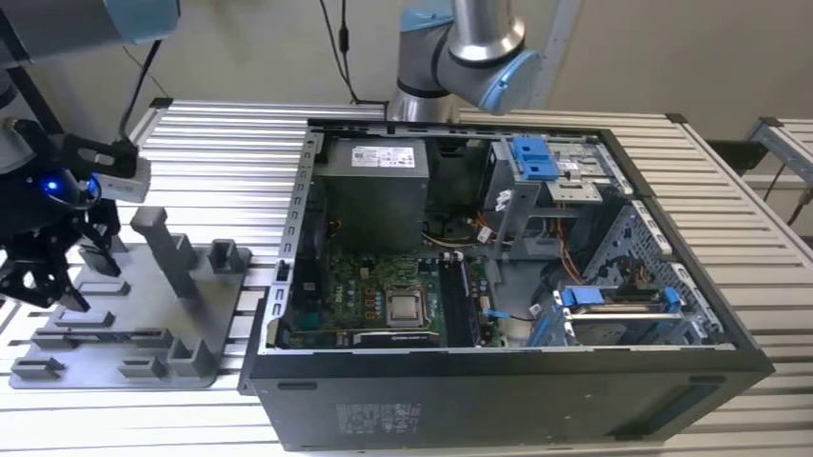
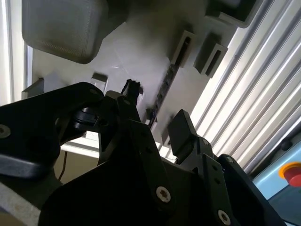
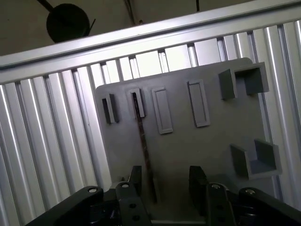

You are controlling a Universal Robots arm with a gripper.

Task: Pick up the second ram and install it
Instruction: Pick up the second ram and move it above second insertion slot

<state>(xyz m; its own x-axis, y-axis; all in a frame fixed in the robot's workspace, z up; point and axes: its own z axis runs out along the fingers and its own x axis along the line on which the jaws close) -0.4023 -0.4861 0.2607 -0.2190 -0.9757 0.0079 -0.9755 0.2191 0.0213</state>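
First wrist view: our fingers (image 3: 197, 181) part open over the second ram (image 3: 144, 141). Pickup step; we judge centring needed.

The second ram (image 3: 145, 150) is a long, thin, dark board. In the first wrist view it stands on its edge in a slot of the grey tray (image 3: 197, 155).

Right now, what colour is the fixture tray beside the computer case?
The fixture tray is plain grey, clearest in the first wrist view.
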